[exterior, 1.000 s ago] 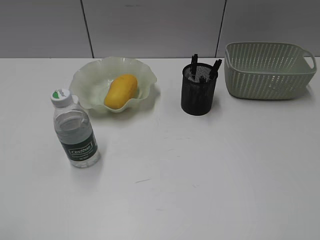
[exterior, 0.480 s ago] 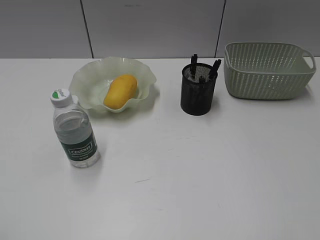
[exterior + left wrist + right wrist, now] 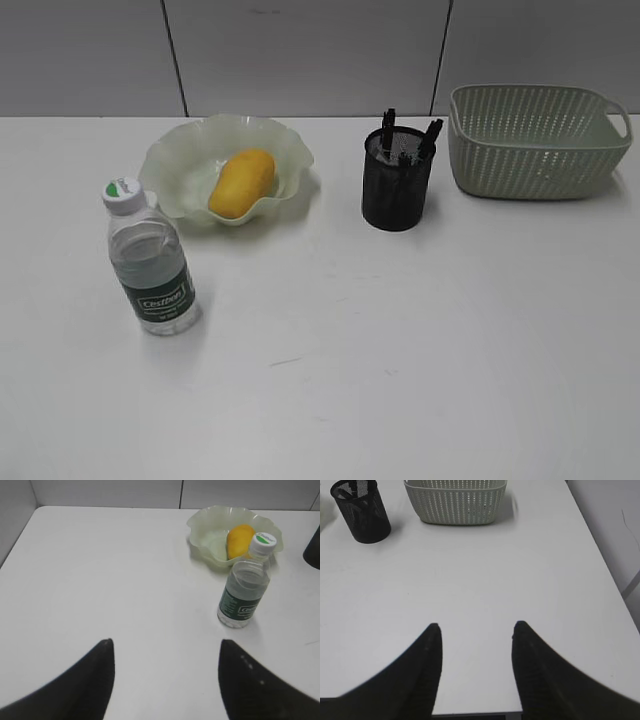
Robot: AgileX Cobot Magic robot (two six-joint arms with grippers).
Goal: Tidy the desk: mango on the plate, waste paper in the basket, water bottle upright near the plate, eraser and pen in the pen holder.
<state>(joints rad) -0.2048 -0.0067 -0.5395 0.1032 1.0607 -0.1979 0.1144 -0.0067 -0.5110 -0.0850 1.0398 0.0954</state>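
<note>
Nothing is shifting since the earlier frames: the yellow-orange oval mango [image 3: 241, 182] is resting in the ruffled pale-green plate [image 3: 170, 160], the clear capped water bottle [image 3: 150, 260] is standing upright nearby, and the left gripper [image 3: 165, 652] and right gripper [image 3: 476, 630] are hovering with jaws spread, holding nothing, apparently finished.

Open desk [image 3: 420, 360] before pen holder [image 3: 397, 185]

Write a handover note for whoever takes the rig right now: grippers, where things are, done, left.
Left gripper: open, empty, above bare desk.
Right gripper: open, empty, near the desk's front edge.
Mango lies in the plate.
Bottle stands upright in front of the plate.
Pen holder has dark pens sticking out; eraser not visible.
Basket: contents hidden; no paper seen on the desk.
Done: mango, bottle, pens.
Left: confirm eraser and paper.
</note>
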